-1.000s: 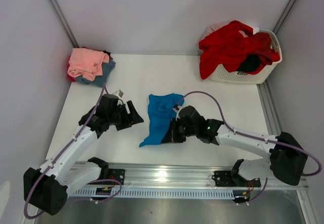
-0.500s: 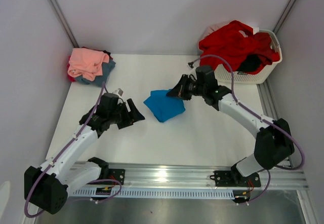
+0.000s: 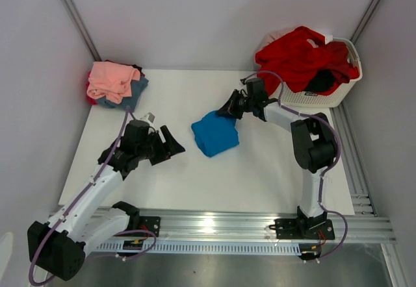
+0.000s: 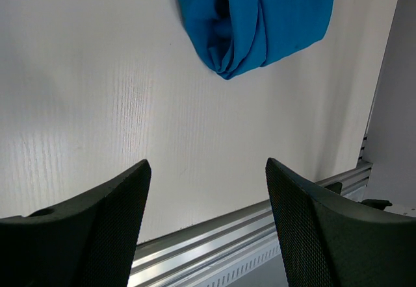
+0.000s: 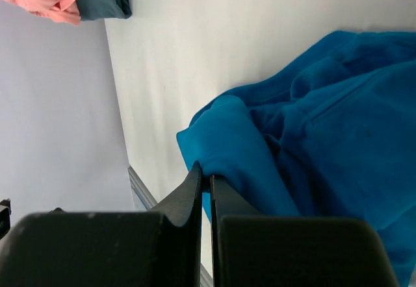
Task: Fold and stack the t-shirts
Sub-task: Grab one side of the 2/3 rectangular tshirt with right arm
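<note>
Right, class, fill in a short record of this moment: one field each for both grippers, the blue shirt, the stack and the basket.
Bright blue cloth t-shirt: folded bundle, mid-table
Right gripper: shut on that shirt's edge
Left gripper: open, over bare white table, apart from the shirt
Stack: salmon pink t-shirt on top, slate blue t-shirt beneath, far left corner
White slatted plastic basket: far right corner, red cloth and black cloth heaped in it

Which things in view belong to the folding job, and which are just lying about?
Job: bright blue t-shirt; salmon pink t-shirt on slate blue t-shirt; red t-shirt; black t-shirt.
Lying about: white basket holding the last two; metal rail.
</note>
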`<move>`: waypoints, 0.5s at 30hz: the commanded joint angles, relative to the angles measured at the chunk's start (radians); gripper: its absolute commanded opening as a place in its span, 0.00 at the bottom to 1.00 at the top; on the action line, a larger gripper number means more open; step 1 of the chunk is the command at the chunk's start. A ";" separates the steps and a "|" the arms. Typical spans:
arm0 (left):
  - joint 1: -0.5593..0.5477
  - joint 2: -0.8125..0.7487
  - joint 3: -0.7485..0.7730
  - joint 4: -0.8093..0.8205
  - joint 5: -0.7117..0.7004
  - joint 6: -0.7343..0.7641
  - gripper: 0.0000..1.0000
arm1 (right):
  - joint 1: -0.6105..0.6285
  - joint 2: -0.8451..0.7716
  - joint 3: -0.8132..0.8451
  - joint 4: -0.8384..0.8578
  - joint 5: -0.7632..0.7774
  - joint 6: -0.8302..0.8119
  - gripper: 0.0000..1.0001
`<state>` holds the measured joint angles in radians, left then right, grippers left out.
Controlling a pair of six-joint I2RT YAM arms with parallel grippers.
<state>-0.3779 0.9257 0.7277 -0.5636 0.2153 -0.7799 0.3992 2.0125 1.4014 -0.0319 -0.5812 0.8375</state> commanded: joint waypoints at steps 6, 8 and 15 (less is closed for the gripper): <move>-0.007 -0.027 -0.022 0.007 -0.008 -0.028 0.75 | -0.016 0.095 0.158 -0.037 0.024 -0.049 0.31; -0.007 -0.019 -0.019 0.013 -0.001 -0.033 0.75 | -0.011 0.098 0.168 -0.097 0.058 -0.086 0.55; -0.015 0.042 0.004 0.079 0.010 -0.058 0.75 | 0.092 -0.086 0.192 -0.265 0.345 -0.402 0.90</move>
<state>-0.3813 0.9390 0.7124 -0.5442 0.2134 -0.8101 0.4328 2.0552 1.5291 -0.1932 -0.3805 0.6178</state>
